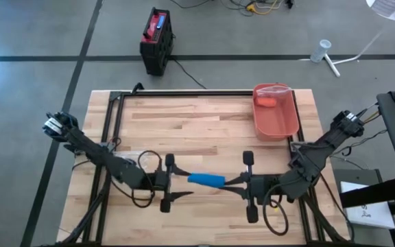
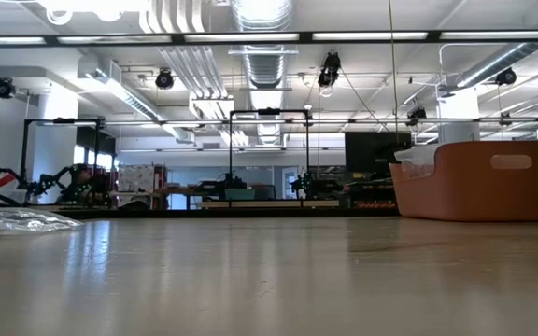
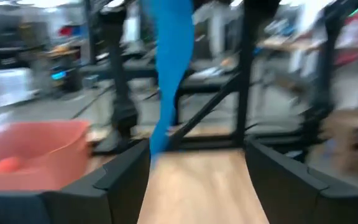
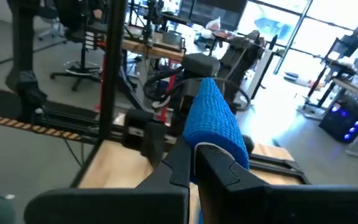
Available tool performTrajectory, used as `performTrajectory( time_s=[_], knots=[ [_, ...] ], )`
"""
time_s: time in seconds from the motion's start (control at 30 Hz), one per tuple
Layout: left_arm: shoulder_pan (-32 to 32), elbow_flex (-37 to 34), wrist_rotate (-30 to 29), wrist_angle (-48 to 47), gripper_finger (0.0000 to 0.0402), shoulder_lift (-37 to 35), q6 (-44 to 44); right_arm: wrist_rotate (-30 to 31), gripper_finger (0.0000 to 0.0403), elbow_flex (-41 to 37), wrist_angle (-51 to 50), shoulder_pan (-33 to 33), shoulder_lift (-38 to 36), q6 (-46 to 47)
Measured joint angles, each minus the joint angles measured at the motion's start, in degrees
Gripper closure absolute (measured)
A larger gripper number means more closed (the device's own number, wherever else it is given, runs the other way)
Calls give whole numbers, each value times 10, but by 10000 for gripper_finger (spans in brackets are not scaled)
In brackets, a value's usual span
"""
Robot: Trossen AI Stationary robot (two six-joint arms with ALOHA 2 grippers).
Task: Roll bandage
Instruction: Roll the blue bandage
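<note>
The blue bandage (image 1: 206, 180) hangs in the air over the table's near middle, between my two grippers. My right gripper (image 1: 233, 182) comes from the table's right and is shut on it; its wrist view shows the bandage (image 4: 216, 121) reaching past the fingertips (image 4: 194, 146). My left gripper (image 1: 182, 184) faces it from the left, open. In the left wrist view the bandage (image 3: 169, 68) shows as a long blue strip ahead of the wide-apart fingers (image 3: 197, 152), and I cannot tell whether they touch it. The low view shows neither gripper nor bandage. My right gripper pinches the bandage's right-hand end (image 4: 211, 152) between its two fingers. The fingers lie about level, coming from the table's right and running along the bandage. The rest of the bandage reaches past the fingertips toward my left gripper, clear of the table.
An orange bin (image 1: 283, 120) with a small orange thing (image 1: 266, 103) inside stands at the table's far right and also shows in the low view (image 2: 474, 182). A clear plastic bag (image 2: 17, 219) lies on the table's left side. A black frame (image 1: 184, 92) runs along the far and left edges.
</note>
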Motion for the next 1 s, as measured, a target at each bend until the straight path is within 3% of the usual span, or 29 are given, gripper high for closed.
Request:
performTrajectory(
  time_s=[0.13, 0.57, 0.7, 0.9, 1.0],
  knots=[
    [22, -26, 59, 86, 143, 18, -14, -28, 401, 0, 2, -3, 0, -19],
    [37, 39, 65, 111, 176, 108, -14, -47, 401, -1, 13, -2, 1, -42],
    [37, 56, 69, 94, 230, 115, -24, -47, 401, -1, 13, -2, 1, -44],
    [37, 58, 72, 81, 381, 103, -41, -45, 401, -2, 9, -2, 1, -42],
    [36, 57, 91, 72, 386, 103, -54, -40, 401, -3, 9, -2, 1, -50]
  ],
)
